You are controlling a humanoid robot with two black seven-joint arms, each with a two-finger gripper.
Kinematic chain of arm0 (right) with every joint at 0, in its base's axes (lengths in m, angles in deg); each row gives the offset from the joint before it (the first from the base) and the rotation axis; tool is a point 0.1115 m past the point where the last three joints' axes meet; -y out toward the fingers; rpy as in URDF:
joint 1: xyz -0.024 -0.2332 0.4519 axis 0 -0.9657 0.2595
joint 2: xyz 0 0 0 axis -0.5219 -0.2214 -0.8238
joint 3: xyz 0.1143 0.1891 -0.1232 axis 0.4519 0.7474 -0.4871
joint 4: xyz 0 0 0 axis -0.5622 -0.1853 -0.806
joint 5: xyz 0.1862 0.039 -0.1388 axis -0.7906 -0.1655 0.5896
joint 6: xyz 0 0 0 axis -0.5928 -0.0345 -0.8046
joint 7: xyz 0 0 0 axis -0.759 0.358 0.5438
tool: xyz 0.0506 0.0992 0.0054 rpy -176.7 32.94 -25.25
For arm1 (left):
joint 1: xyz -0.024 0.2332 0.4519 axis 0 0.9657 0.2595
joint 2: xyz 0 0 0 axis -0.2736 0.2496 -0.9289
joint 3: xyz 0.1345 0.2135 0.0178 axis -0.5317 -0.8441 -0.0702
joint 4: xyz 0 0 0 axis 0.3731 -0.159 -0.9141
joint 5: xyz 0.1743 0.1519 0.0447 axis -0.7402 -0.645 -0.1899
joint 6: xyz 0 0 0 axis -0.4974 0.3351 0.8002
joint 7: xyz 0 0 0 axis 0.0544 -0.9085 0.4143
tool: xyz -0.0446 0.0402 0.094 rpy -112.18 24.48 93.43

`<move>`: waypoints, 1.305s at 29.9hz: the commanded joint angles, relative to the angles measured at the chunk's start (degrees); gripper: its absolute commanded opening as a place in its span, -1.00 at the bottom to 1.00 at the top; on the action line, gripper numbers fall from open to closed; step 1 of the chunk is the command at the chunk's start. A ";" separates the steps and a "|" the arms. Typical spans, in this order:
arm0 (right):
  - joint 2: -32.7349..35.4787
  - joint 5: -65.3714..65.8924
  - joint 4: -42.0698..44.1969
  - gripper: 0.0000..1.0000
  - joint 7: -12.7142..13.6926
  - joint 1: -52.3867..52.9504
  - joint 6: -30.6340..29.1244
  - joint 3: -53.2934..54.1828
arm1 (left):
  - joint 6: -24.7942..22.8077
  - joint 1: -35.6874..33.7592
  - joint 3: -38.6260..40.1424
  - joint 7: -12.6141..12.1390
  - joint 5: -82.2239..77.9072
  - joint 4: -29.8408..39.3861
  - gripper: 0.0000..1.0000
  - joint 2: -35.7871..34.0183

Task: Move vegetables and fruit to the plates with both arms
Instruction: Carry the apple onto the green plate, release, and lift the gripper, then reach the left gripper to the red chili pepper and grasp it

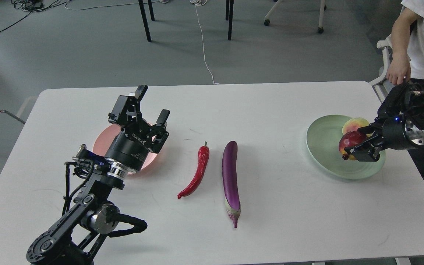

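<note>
Right end effector (357, 147) clasps the pomegranate (350, 140) over the green plate (322, 147) at right, beside the yellow fruit (355, 124). Left end effector (152, 106) gapes wide above the pink plate (103, 141). Chili (197, 173) and eggplant (230, 173) wait mid-surface; releasing the pomegranate likely comes next.

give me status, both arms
Left gripper open, empty, over pink plate. Right gripper shut on pomegranate over green plate. Chili, eggplant still on table.
</note>
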 commanded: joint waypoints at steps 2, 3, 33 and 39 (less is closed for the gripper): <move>0.06 -0.29 0.30 0.54 0.00 -1.36 0.09 0.31 | 0.00 0.04 0.00 0.08 0.01 0.01 0.96 -0.08; 0.06 -0.29 0.30 0.59 0.00 -1.36 0.09 0.31 | 0.00 0.13 0.00 0.00 0.01 0.01 0.96 -0.17; 2.44 -80.51 -6.82 0.96 0.00 -34.65 -1.05 57.32 | -0.44 -4.87 -8.86 -0.79 -34.59 5.54 0.96 -8.78; 0.15 -83.62 -6.11 0.96 0.00 -42.49 -2.89 65.52 | -7.54 -18.03 -18.26 -8.61 -55.94 6.07 0.96 -13.88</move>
